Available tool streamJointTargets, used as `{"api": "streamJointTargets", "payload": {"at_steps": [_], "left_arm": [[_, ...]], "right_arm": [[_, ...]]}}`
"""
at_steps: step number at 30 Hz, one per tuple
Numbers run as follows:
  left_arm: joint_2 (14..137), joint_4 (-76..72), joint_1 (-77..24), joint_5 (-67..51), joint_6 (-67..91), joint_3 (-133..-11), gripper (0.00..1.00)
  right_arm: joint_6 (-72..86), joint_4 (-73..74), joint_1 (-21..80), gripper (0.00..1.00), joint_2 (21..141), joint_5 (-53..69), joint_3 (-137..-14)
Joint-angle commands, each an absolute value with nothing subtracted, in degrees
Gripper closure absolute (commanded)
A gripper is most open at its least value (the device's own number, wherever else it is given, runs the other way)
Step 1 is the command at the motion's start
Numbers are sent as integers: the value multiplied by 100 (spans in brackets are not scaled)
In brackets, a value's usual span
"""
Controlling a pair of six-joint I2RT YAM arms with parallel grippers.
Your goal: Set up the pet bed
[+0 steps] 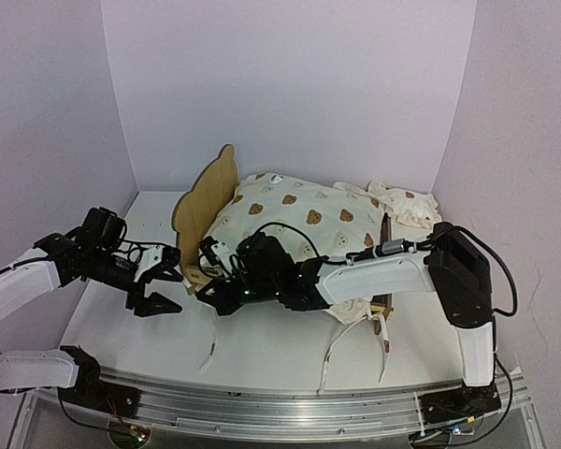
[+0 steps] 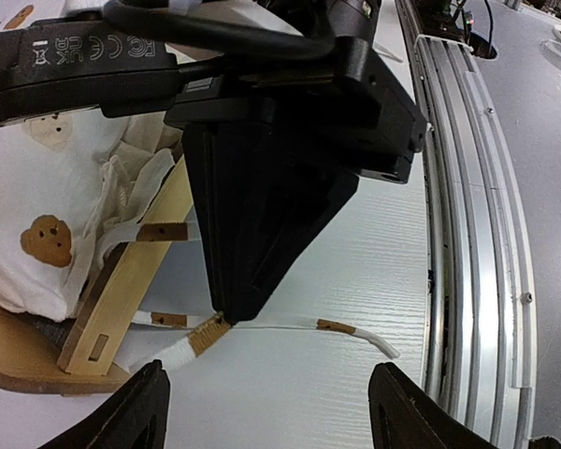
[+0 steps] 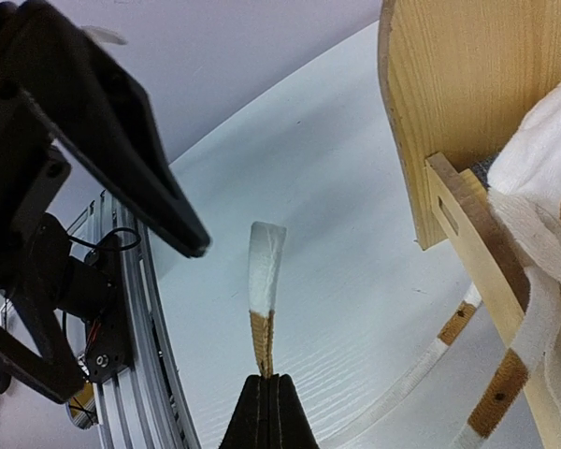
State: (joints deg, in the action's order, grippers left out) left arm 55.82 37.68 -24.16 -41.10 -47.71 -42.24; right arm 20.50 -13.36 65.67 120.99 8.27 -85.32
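Note:
The pet bed (image 1: 208,201) stands mid-table, its plywood bear-ear headboard on the left. The cream bear-print cushion (image 1: 299,220) lies on it and hides the base. My right gripper (image 1: 208,293) is at the bed's near left corner, shut on one of the cushion's tie strings (image 3: 265,281), well above the table. The right wrist view shows the wooden corner post (image 3: 467,215) to the right of it. My left gripper (image 1: 168,290) is open and empty, just left of the right gripper. In the left wrist view its fingertips (image 2: 122,412) frame the held string (image 2: 206,332).
A small ruffled bear-print pillow (image 1: 407,206) lies at the bed's far right. More tie strings (image 1: 329,360) trail over the white table toward the front. The metal rail (image 1: 290,412) runs along the near edge. White walls close in the back and sides.

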Motion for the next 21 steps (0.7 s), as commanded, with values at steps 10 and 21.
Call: {"api": "streamJointTargets", "payload": {"at_steps": [10,21], "left_arm": [[6171,3082,-2475,-3915,-6083,-4363,35],[6391,2962,-2637,-3691,-6521,-4256,69]], "right_arm": [[1852,-1683,6620,100,11769,1370,-8399],[1741,-1783,6622,100,11696,1437,-8373]]}}
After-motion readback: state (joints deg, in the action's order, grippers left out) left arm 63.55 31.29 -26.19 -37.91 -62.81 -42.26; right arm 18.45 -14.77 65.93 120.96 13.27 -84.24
